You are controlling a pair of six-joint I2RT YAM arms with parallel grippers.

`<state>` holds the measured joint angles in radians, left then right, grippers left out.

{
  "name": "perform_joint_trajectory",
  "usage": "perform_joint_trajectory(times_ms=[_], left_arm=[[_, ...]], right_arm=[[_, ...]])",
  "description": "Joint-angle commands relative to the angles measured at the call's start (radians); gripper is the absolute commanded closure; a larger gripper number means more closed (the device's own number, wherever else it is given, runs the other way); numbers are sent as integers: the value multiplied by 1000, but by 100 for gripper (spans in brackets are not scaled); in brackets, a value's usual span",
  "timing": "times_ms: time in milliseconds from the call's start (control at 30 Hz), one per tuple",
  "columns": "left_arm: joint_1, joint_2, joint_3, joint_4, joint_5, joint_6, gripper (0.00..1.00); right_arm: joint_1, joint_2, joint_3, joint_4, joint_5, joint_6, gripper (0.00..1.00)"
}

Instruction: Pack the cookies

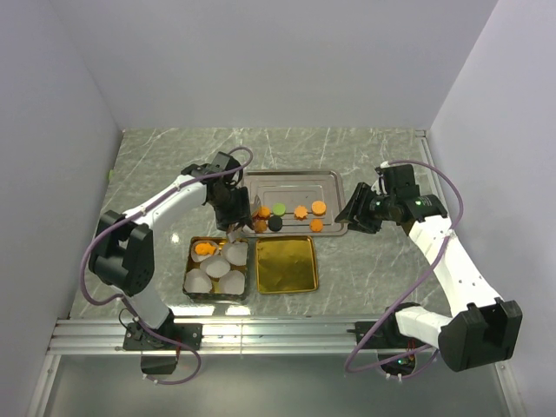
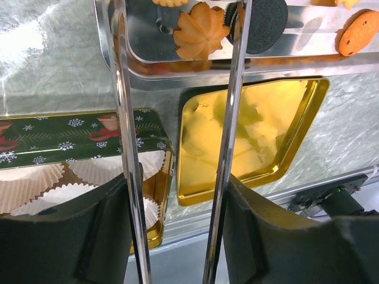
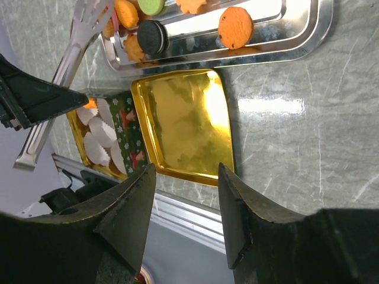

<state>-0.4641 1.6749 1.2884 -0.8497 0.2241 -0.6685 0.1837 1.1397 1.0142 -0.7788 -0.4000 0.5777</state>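
Several cookies lie on the silver tray (image 1: 295, 182): a green one (image 1: 279, 209), a black one (image 1: 275, 223) and orange ones (image 1: 319, 207). One orange cookie (image 1: 205, 249) sits in a paper cup in the green tin (image 1: 192, 261). My left gripper (image 1: 228, 207) is closing on metal tongs (image 2: 124, 118). The tong arms straddle an orange leaf cookie (image 2: 201, 31) at the tray's left end, and their tips are cut off at the frame's top. My right gripper (image 3: 186, 177) hangs open and empty to the right of the tray (image 3: 296, 41).
The tin holds white pleated paper cups (image 1: 230, 280). A gold lid (image 1: 287, 265) lies upturned beside it, just in front of the tray. An aluminium rail (image 1: 278, 334) runs along the near table edge.
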Motion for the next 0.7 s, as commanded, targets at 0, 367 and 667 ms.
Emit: perform_joint_trajectory(times_ms=[0, 367, 667], left_arm=[[2, 5, 2, 12, 21, 15, 43], [2, 0, 3, 12, 24, 9, 54], [4, -44, 182, -92, -22, 7, 56]], right_arm=[[0, 3, 46, 4, 9, -18, 46], [2, 6, 44, -5, 6, -30, 46], [2, 5, 61, -14, 4, -33, 46]])
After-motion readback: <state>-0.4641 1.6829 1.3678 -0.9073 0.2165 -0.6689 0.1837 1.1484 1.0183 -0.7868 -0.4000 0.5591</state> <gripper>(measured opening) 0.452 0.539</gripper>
